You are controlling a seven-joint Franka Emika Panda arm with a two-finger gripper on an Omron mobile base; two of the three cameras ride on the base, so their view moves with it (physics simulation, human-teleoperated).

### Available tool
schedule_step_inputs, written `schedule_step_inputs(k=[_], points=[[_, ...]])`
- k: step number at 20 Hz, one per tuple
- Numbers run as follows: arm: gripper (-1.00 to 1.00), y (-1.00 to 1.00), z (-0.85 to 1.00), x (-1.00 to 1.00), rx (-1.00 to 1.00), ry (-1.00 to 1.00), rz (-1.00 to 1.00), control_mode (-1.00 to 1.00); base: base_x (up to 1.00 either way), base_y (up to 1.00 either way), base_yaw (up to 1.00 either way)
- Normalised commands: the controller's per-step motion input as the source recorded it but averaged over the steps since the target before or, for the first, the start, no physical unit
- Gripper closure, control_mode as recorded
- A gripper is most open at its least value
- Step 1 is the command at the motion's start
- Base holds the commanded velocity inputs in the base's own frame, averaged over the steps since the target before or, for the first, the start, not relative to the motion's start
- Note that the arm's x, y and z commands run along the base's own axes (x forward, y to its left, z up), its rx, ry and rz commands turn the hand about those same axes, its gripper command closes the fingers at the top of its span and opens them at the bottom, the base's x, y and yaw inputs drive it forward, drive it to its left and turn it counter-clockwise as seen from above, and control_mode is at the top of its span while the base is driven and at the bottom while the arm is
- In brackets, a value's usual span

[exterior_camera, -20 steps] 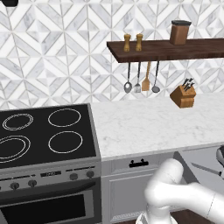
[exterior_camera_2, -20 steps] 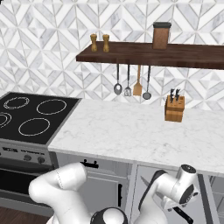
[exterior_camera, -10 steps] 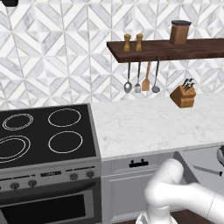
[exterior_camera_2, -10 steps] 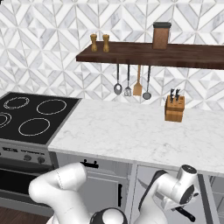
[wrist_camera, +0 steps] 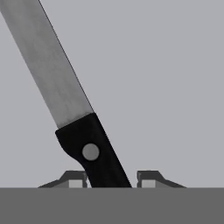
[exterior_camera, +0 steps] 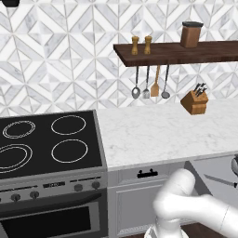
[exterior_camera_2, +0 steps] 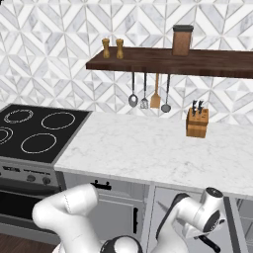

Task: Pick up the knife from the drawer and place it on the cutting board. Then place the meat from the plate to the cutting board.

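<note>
Step in hand: securing the knife (wrist_camera: pixel 65 100) where it lies in the open drawer (wrist_camera: pixel 166 78), before any lift. In the hand view the black handle is seen running down between the two fingers (wrist_camera: pixel 75 179), the slim blade pointing away and up-left across the grey drawer floor. The left-hand tip appears to touch the handle; a thin gap is seen at the other tip, so the fingers are set narrowly about the handle, but whether they are truly clamped on it cannot be told. For a good grasp, contact on both sides should be confirmed first — the handle sits off-centre and askew to the tips, so a one-sided push could swivel the knife flat on the floor. A hold near the rivet would be preferred, as the long blade is judged likely to tip downward if only the butt is held. The lift should be made straight up, with the blade kept level and clear of the drawer walls and of the surface (exterior_camera: pixel 162 135) edge above. Pose: the arm (exterior_camera_2: pixel 192 217) is folded low in front of the cabinets, the elbow bent, the wrist carried out to the right below the surface edge, the hand turned down into the drawer.
</note>
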Motion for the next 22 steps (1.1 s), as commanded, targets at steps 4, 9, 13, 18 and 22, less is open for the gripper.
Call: schedule_step_inputs(k=[4, 9, 13, 18, 22], points=[[1.00, 0.00, 0.45, -0.26, 0.00, 0.00, -0.11, -1.00, 0.00, 0.00, 0.00], [1.00, 0.00, 0.79, -0.47, 0.00, 0.00, -0.04, -1.00, 0.00, 0.00, 0.00], [1.00, 0.00, 0.59, -0.61, 0.00, 0.00, 0.00, -1.00, 0.00, 0.00, 0.00], [1.00, 0.11, 0.46, -0.38, 0.00, -0.03, 0.00, -1.00, 0.00, 0.00, 0.00], [1.00, 0.23, 0.69, -0.21, 0.00, -0.14, 0.00, -1.00, 0.00, 0.00, 0.00]])
